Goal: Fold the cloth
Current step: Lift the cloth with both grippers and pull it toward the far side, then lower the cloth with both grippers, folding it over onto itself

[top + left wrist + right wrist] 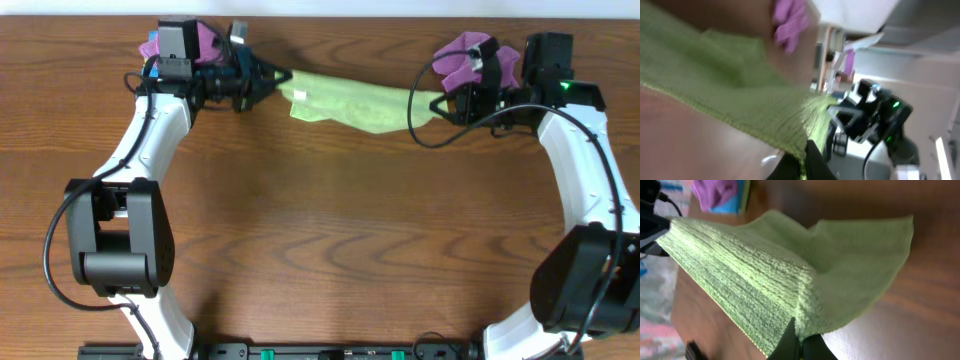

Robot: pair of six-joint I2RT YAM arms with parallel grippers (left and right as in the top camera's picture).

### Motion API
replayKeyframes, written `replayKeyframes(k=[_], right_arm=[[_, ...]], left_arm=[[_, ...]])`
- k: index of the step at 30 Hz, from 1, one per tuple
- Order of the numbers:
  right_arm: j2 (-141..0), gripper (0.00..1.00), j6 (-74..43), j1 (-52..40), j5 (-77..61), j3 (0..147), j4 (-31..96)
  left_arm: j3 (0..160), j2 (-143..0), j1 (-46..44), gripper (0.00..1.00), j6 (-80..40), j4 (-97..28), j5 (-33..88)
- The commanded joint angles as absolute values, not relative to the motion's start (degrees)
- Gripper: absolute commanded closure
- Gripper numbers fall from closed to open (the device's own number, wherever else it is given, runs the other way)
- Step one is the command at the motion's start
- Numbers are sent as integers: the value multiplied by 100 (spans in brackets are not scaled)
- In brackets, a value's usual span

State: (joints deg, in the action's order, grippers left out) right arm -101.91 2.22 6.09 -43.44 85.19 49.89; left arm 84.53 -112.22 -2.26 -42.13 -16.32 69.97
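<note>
Overhead, you hold the cloth [350, 103] stretched near the far edge of the table [320, 230], left gripper [275, 78] and right gripper [437, 102] each pinching one end; moving them unevenly could tug a corner loose.

Both arms are built alike: glossy white shells on the long links and matte black housings at the joints. In the overhead view the left arm [150, 130] shows a curved white link toward 10 o'clock and a bulky rounded black joint block [118, 240] at 8 o'clock. The right arm [585, 150] mirrors it, with its black joint at 4 o'clock. A small green light [566, 86] glows on its black wrist housing. Thin black cables [411, 112] loop loosely beside each arm. At 6 o'clock a black base rail [300, 351] carries green connectors [265, 353]. The right jaws end in dark, tapered fingers [789, 345].
</note>
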Motion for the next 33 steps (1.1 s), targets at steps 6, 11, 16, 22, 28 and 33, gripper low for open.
replayKeyframes(k=[6, 11, 16, 22, 28, 33], right_arm=[[-10060, 98, 1514, 609, -4176, 8364, 5837], [-10060, 98, 1594, 609, -4178, 8023, 5944], [-10029, 99, 1741, 609, -4178, 7491, 5970], [-9767, 99, 1741, 642, -4128, 6810, 5806], [-9325, 98, 1737, 794, -4027, 5992, 5612], [-9107, 98, 1686, 808, -4032, 5374, 5478]], left_arm=[[8501, -11083, -163, 94, -884, -5107, 6112], [8499, -11083, -187, 94, 1, -6163, 6053], [8440, -11083, -305, 94, 440, -6799, 5640], [7977, -11083, -390, 94, 539, -6779, 5483], [7343, -11083, -454, 94, 644, -6637, 5533], [7059, -11083, -593, 94, 593, -6399, 5555]])
